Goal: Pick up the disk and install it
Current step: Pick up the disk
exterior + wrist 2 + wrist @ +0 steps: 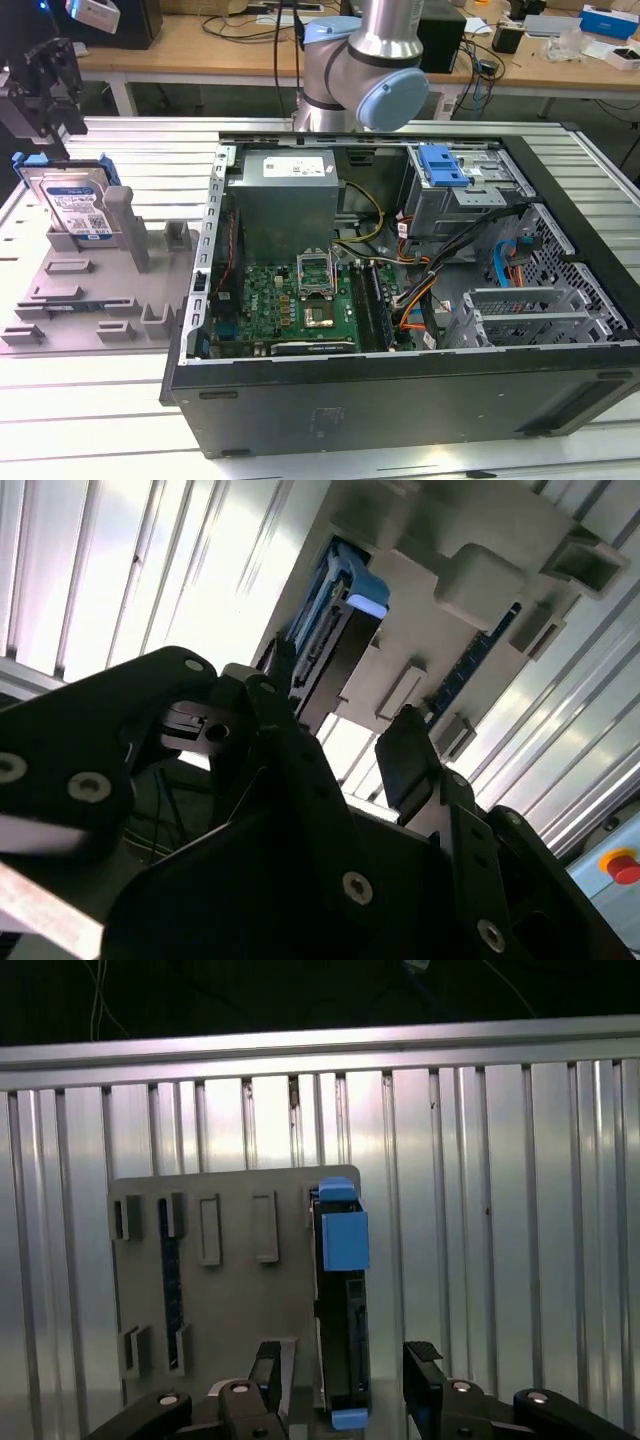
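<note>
The disk (75,205) is a silver hard drive with a white-and-blue label in a blue bracket. It stands on edge, leaning, in a grey holder (90,290) at the exterior view's left. My black gripper (45,95) hangs just above and behind it, apart from it. In the first wrist view the disk (340,1300) shows edge-on, lined up with the gap of my open gripper (343,1375), and both fingers are clear of it. In the second wrist view the disk (335,650) lies beyond the open gripper (340,735).
An open computer case (400,400) fills the middle and the exterior view's right, with a drive cage carrying a blue latch (440,165) at its back. The arm's base (365,60) stands behind the case. The grey holder (230,1300) has several slots and posts.
</note>
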